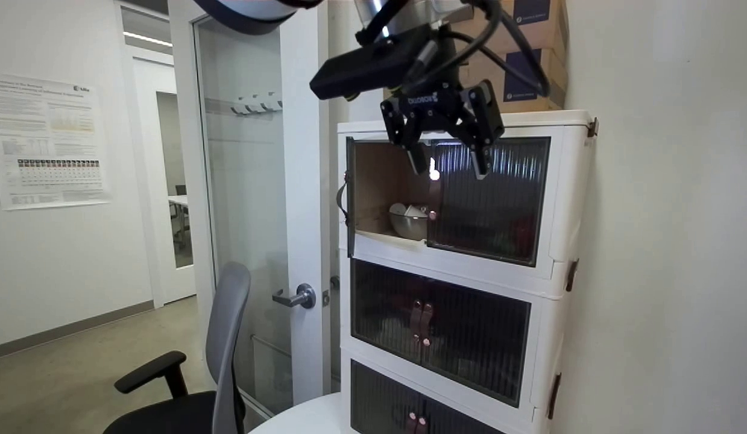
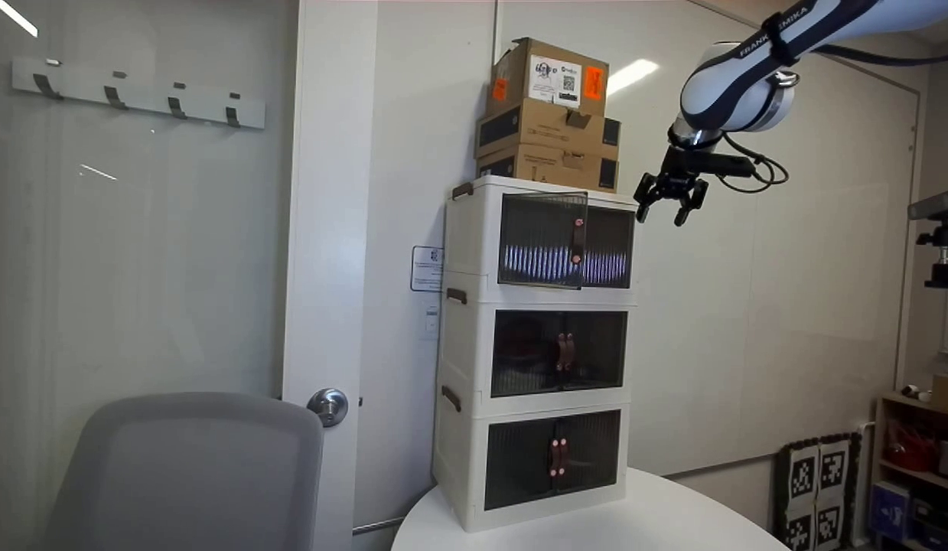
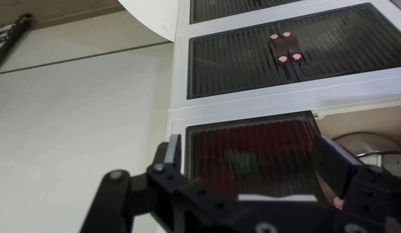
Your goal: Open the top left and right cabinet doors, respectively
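Observation:
The top left cabinet door (image 1: 349,199) stands swung outward, edge-on in an exterior view; it also shows in an exterior view (image 2: 539,239). Its open compartment holds a bowl (image 1: 408,225), also in the wrist view (image 3: 362,142). The top right cabinet door (image 1: 494,205) is shut, with a brown strap handle at its inner edge; it shows in an exterior view (image 2: 608,249) and the wrist view (image 3: 252,155). My gripper (image 1: 450,169) is open and empty in front of that door's upper part, also in view (image 2: 662,219). In the wrist view its fingers (image 3: 247,140) spread across that door; one partly hides the handle.
Cardboard boxes (image 2: 550,130) are stacked on the white cabinet (image 1: 569,205). Lower-tier doors (image 2: 558,352) are shut. The cabinet stands on a white round table (image 2: 672,513) beside a wall. A grey chair (image 1: 228,337) and a glass room door (image 1: 246,181) are nearby.

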